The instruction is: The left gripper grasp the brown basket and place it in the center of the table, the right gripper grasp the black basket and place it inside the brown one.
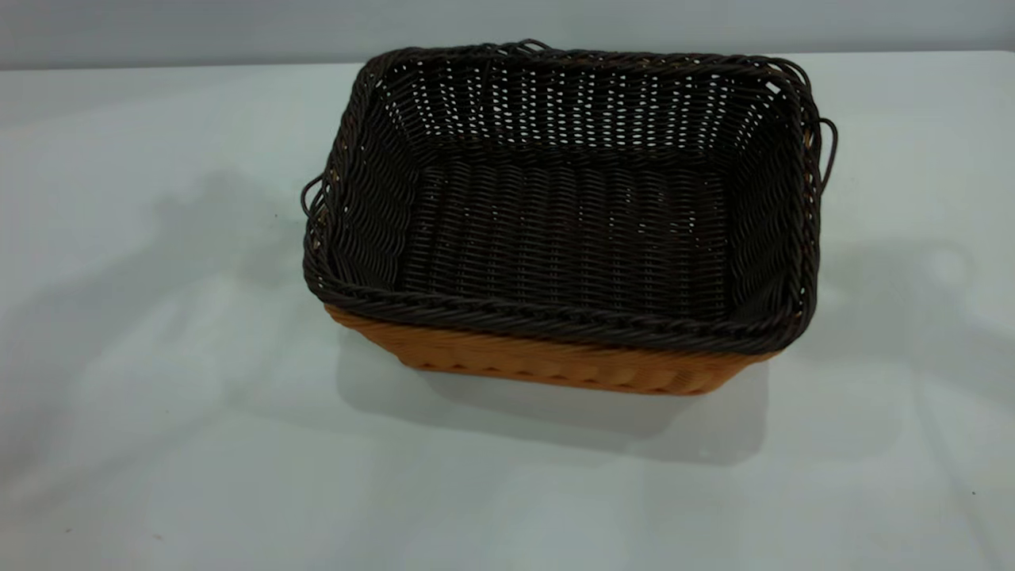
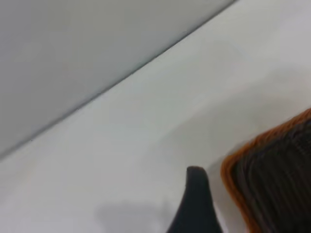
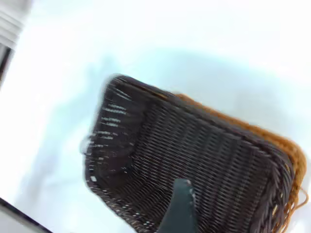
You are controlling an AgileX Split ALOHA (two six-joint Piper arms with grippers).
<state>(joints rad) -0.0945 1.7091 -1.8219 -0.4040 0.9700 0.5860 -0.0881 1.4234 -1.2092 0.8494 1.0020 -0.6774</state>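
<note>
From the exterior view I see neither of my arms. On the left wrist view, one dark finger (image 2: 197, 204) of my left gripper rises to a rounded tip (its partner is out of frame, so I cannot judge the gap). On the right wrist view, a single dark finger (image 3: 180, 208) of my right gripper shows, again alone, its opening unreadable to me.

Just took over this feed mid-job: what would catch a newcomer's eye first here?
The black basket sits nested inside the brown basket near the middle of the table, with only the brown one's lower wall showing beneath the dark rim. Neither arm appears in the exterior view; each wrist view shows just one dark fingertip near the baskets.
</note>
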